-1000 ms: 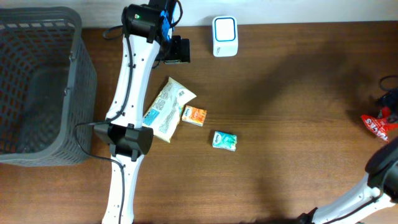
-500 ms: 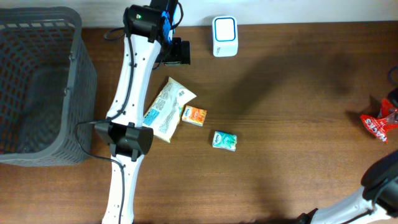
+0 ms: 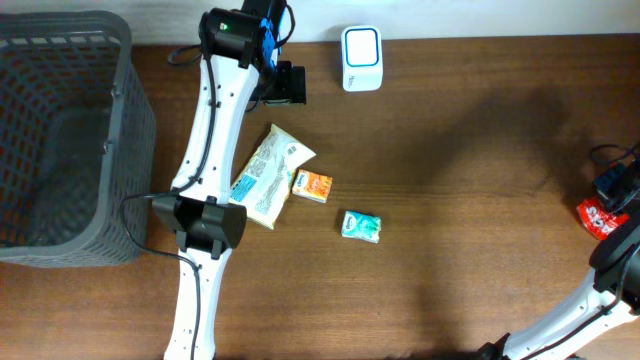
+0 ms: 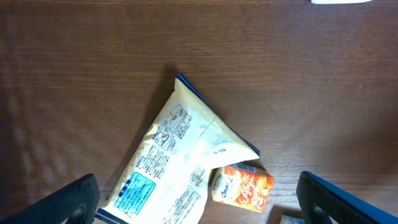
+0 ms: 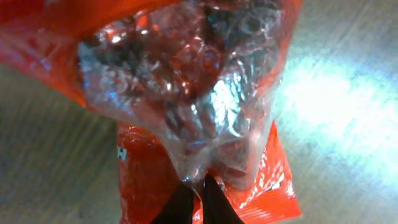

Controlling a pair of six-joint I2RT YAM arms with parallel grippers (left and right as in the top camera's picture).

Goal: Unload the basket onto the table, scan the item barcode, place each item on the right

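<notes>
A red snack bag (image 3: 598, 216) with a clear crinkled window (image 5: 186, 81) lies at the table's far right edge. My right gripper (image 5: 196, 196) is shut on it, pinching the film between its dark fingertips (image 5: 214, 198); in the overhead view the right gripper (image 3: 612, 190) sits just above the bag. The white barcode scanner (image 3: 361, 45) stands at the back edge, centre. My left gripper (image 4: 199, 208) hangs open over a white packet (image 4: 180, 162) and holds nothing, its fingers (image 4: 71, 200) wide apart; in the overhead view this left gripper (image 3: 285, 83) is near the back.
The white packet (image 3: 268, 173), an orange box (image 3: 313, 186) and a small green packet (image 3: 361, 226) lie mid-table. A grey basket (image 3: 60, 140) fills the left side. The left arm (image 3: 210, 180) stretches from the front edge to the back.
My right gripper has shut on the red snack bag, and the bag has shifted slightly toward the front. The left arm has not moved.
</notes>
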